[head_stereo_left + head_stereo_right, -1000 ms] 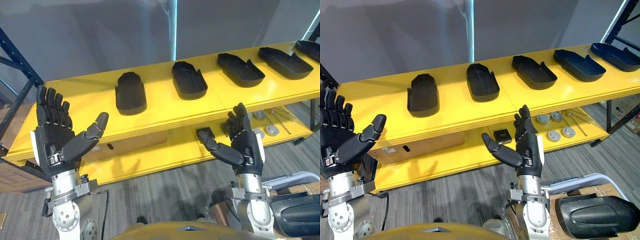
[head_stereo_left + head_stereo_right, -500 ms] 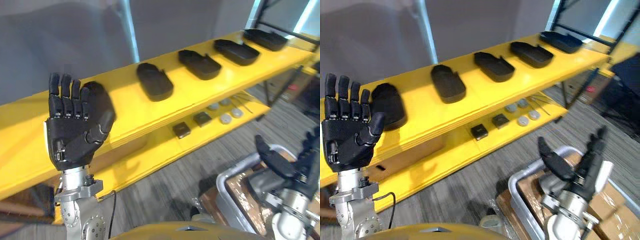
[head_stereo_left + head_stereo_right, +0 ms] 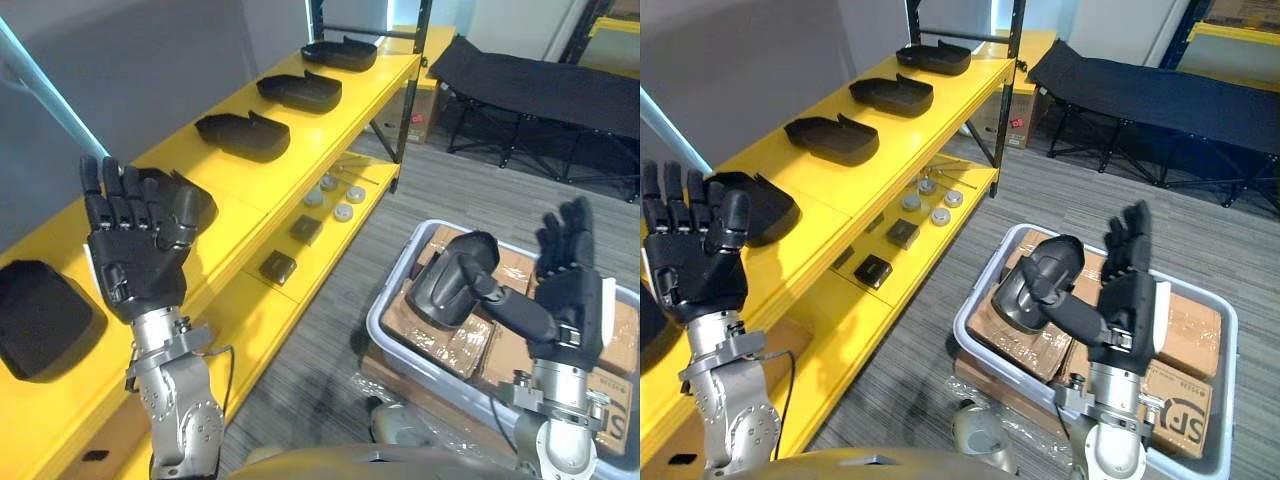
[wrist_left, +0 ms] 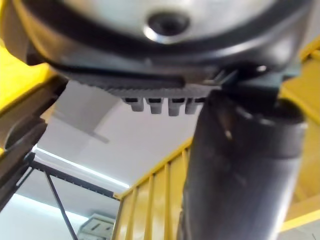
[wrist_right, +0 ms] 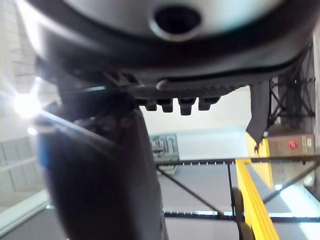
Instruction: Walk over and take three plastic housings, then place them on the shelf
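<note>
A long yellow shelf [image 3: 235, 190] runs from the lower left up to the top middle. A black cot [image 3: 540, 85] stands at the upper right. At the lower right a grey tub [image 3: 385, 335] sits on a cardboard box, with more cardboard boxes [image 3: 1180, 335] in it. One black plastic housing [image 3: 440, 290] lies on the boxes. More shelf housings [image 3: 243, 135] lie in a row on the top board, well apart from the tub.

The left eye view shows a whole end housing [image 3: 40, 315] at its lower left. In the right eye view just its edge peeks in at the left side, but there I see the tub's whole right rim.

My left hand [image 3: 135, 265] is up at the left, fingers straight, holding nothing. It covers part of the nearby housing [image 3: 203, 205]. My right hand [image 3: 570, 295] is up at the lower right, spread wide and empty. Its thumb crosses in front of the plastic housing.

In my wrist views my fingertips [image 4: 155, 105] poke out straight.

Small round parts [image 3: 335, 195] and square parts [image 3: 278, 266] lie on the lower board.
</note>
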{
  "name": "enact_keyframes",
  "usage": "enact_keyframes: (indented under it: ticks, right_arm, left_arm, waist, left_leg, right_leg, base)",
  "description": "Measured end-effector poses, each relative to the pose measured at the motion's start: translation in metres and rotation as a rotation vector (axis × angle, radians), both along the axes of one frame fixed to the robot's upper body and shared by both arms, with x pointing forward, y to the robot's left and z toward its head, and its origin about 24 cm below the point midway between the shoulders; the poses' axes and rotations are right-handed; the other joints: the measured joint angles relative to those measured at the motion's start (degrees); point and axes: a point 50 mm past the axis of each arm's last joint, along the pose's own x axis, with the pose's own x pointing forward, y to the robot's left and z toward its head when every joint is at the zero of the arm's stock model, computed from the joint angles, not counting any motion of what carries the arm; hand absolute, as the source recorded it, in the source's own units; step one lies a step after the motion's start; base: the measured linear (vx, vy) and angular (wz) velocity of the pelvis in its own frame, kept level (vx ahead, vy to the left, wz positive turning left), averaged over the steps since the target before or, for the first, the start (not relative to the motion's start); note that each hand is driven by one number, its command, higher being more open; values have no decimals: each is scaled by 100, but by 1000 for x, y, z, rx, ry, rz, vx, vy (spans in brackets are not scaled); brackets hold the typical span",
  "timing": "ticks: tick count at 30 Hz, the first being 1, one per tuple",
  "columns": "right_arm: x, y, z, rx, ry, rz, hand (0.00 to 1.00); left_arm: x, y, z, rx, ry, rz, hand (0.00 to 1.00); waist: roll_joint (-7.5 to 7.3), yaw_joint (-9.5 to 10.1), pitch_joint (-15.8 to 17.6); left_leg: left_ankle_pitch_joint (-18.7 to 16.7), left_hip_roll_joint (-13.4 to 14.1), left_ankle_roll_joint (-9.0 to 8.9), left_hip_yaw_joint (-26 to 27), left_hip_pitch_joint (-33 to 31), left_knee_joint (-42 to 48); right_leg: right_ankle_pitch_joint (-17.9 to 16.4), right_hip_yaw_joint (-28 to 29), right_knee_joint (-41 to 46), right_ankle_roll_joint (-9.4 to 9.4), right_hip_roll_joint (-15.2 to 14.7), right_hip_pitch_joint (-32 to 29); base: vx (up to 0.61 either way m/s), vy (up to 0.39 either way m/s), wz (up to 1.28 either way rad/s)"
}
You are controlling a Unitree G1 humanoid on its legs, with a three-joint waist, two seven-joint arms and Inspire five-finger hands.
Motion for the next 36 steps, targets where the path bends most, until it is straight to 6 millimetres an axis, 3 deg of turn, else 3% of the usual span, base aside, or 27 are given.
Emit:
enact_keyframes:
  ticks: [1, 6, 11, 12, 13, 14, 15, 16, 17, 19, 21, 23, 25, 26, 27, 28, 29, 30, 31, 33, 34, 36]
  right_arm:
    - [4, 2, 6, 12, -36, 19, 100]
    - [11, 9, 11, 116, -79, 65, 100]
    - [12, 35, -2, 163, 23, 125, 100]
    - [11, 37, -5, 156, 40, 122, 100]
    - [7, 40, -8, 158, 64, 121, 100]
    - [6, 43, -9, 164, 71, 129, 100]
    - [3, 45, -11, 174, 85, 141, 100]
    - [3, 45, -11, 188, 82, 156, 100]
    - [6, 46, -9, 190, 60, 173, 100]
    - [12, 50, -4, 185, 27, 202, 100]
    - [19, 55, 1, 187, -4, 210, 100]
    - [35, 67, 5, 165, -32, 239, 100]
    - [45, 76, 1, 172, -12, 265, 100]
    - [48, 79, -2, 183, 1, 267, 100]
    - [49, 79, -6, 182, 26, 255, 100]
    - [49, 77, -10, 178, 47, 231, 100]
    - [49, 73, -12, 171, 60, 207, 100]
    - [49, 72, -12, 170, 61, 203, 100]
    - [51, 70, -14, 164, 81, 200, 100]
    - [49, 61, -24, 136, 152, 184, 100]
    - [40, 50, -33, 113, 211, 160, 100]
    - [23, 31, -45, 106, 288, 106, 100]
  left_arm:
    - [-3, 0, -2, 6, 7, -4, 100]
    - [-6, 0, 10, 33, -64, -27, 100]
    - [-10, -8, 31, 81, -234, -127, 100]
    - [-10, -10, 31, 76, -248, -148, 100]
    - [-9, -13, 32, 65, -267, -183, 100]
    - [-10, -13, 32, 63, -274, -192, 100]
    - [-10, -14, 33, 58, -281, -204, 100]
    - [-9, -17, 33, 47, -276, -212, 100]
    - [-9, -19, 34, 58, -261, -199, 100]
    - [-5, -20, 35, 74, -225, -191, 100]
    - [2, -21, 37, 79, -215, -219, 100]
    - [7, -18, 33, 68, -180, -224, 100]
    - [13, -16, 26, 47, -132, -236, 100]
    - [14, -16, 22, 49, -105, -246, 100]
    - [18, -17, 17, 50, -75, -265, 100]
    - [20, -21, 11, 34, -42, -281, 100]
    - [22, -27, 9, 18, -26, -318, 100]
    - [22, -28, 9, 14, -27, -325, 100]
    - [22, -30, 8, -12, -30, -338, 100]
    - [23, -36, 4, -50, -26, -345, 100]
    - [24, -43, 2, -71, -24, -374, 100]
    - [24, -50, 2, -92, -50, -430, 100]
  waist:
    - [81, 17, -25]
    - [24, 94, 26]
    - [-57, 122, 213]
    - [-95, 155, 236]
    - [-97, 254, 224]
    - [-142, 271, 226]
    - [-242, 317, 217]
    - [-229, 345, 217]
    - [-204, 369, 229]
    - [-231, 374, 220]
    - [-273, 380, 198]
    - [-294, 471, 186]
    - [-347, 578, 155]
    - [-445, 583, 96]
    - [-495, 591, 49]
    - [-408, 613, 9]
    - [-378, 625, -4]
    - [-380, 626, -5]
    - [-361, 586, 1]
    - [-192, 418, 67]
    - [-105, 295, 62]
    - [-48, 171, 66]
  left_leg:
    - [-10, 6, 0, -4, 23, -327]
    - [-82, -95, -118, -75, 296, -1219]
    - [-1176, -243, -757, -256, 61, -391]
    - [-1275, -268, -792, -233, 42, -278]
    - [-1405, -311, -713, -40, -22, -55]
    - [-1444, -326, -672, 86, -54, 36]
    - [-1419, -399, -542, 349, -89, 66]
    - [-1228, -378, -408, 630, -76, -131]
    - [-986, -269, -385, 932, -100, -356]
    - [-728, -161, -368, 1142, -118, -615]
    - [-562, -67, -372, 1192, -213, -687]
    - [-412, 133, -490, 1420, -313, -716]
    - [-315, 333, -651, 1638, -306, -692]
    - [-258, 402, -752, 1712, -331, -684]
    - [-153, 484, -854, 1704, -346, -719]
    - [11, 590, -889, 1710, -321, -946]
    - [301, 652, -1018, 1879, -234, -1337]
    - [345, 662, -1065, 1941, -222, -1397]
    - [450, 734, -1168, 2188, -171, -1527]
    - [586, 878, -1113, 2266, -21, -1699]
    - [677, 903, -987, 2204, 81, -1793]
    - [739, 876, -827, 2044, 191, -1804]
  right_leg:
    - [51, -68, -78, -1, -21, -67]
    - [73, -408, -7, 61, -235, -107]
    - [-120, -465, 664, 399, -399, -264]
    - [-47, -386, 575, 468, -405, -241]
    - [181, -190, 301, 536, -420, -185]
    - [288, -93, 91, 492, -434, -172]
    - [426, -150, -344, 269, -602, -119]
    - [51, -568, -605, -296, -807, -158]
    - [165, -922, -311, -133, -875, -406]
    - [157, -1215, 589, -122, -831, -462]
    - [-14, -1407, 1404, -337, -969, -268]
    - [-109, -1730, 1970, -449, -1422, 54]
    - [13, -2008, 1718, -445, -1836, 360]
    - [375, -2106, 1422, -463, -1977, 504]
    - [216, -2273, 1156, -242, -1825, 571]
    - [150, -2520, 898, -172, -1716, 570]
    - [-68, -2844, 423, 14, -1607, 606]
    - [-118, -2917, 330, 87, -1600, 606]
    - [-207, -3037, -18, 353, -1494, 614]
    - [-196, -2882, -251, 390, -1213, 630]
    - [-210, -2814, -244, 354, -1126, 657]
    - [-255, -2662, -187, 286, -1085, 644]
  base:
    - [-72, -9, 44]
    - [-77, 37, 39]
    - [-178, 176, 15]
    - [-286, 249, -50]
    - [-244, 234, -64]
    - [-314, 299, -98]
    - [-294, 281, -104]
    - [-320, 253, -126]
    - [-231, 150, -103]
    - [-180, 63, -68]
    - [-152, 7, -32]
    - [-140, -113, -62]
    - [-172, -235, -80]
    - [-154, -287, -68]
    - [-127, -297, -59]
    - [-115, -363, -88]
    - [-61, -240, -83]
    - [-61, -311, -108]
    - [-72, -285, -94]
    - [-76, -264, -77]
    - [-36, -153, -39]
    - [-24, -99, -45]
